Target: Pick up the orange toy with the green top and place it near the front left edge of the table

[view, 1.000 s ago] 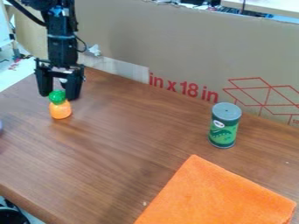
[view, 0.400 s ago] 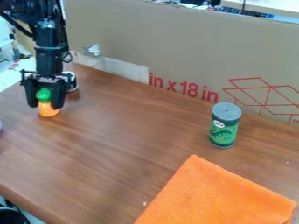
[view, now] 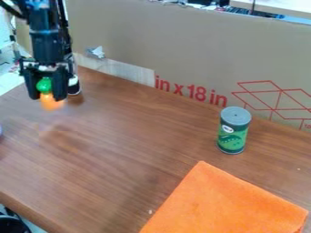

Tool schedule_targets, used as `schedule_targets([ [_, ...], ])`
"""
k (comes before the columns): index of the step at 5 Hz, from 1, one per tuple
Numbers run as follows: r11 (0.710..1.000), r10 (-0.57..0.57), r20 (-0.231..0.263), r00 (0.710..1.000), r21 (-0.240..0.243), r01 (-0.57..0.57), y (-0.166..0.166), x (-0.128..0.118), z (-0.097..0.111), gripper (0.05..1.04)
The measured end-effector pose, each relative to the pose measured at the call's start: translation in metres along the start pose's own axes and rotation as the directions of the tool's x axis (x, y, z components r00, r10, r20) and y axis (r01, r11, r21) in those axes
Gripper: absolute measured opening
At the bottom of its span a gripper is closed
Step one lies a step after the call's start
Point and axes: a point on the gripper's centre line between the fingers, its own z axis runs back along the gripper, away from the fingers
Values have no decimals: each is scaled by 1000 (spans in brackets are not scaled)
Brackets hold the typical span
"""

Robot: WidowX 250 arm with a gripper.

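Note:
At the upper left of the camera view, the black gripper [view: 47,97] hangs over the wooden table, one finger on each side of a toy with a green top and an orange body [view: 52,104]. It is shut on the toy's green part, and the orange end points down, raised off the tabletop. Just behind the right finger stands a dark bottle or can with a white band [view: 74,86], partly hidden by the arm.
A green can with a grey lid [view: 234,130] stands upright on the right of the table [view: 121,154]. An orange cloth [view: 224,205] lies flat at the lower right. A cardboard wall [view: 182,50] runs along the back edge.
The gripper came down around the toy and shifted left with it, then rose. The toy has left the tabletop. The green can and the cloth have kept their places.

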Motion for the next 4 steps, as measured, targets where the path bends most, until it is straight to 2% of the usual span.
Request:
schedule_targets([
  [1,1000,-17,37,999,16,16,-10,-21,9,736],
  [2,997,-61,19,998,53,60,-32,-41,7,736],
  [3,989,-96,-45,994,110,100,-40,-71,-4,736],
  [4,970,-190,-84,978,140,200,-49,-105,-23,736],
])
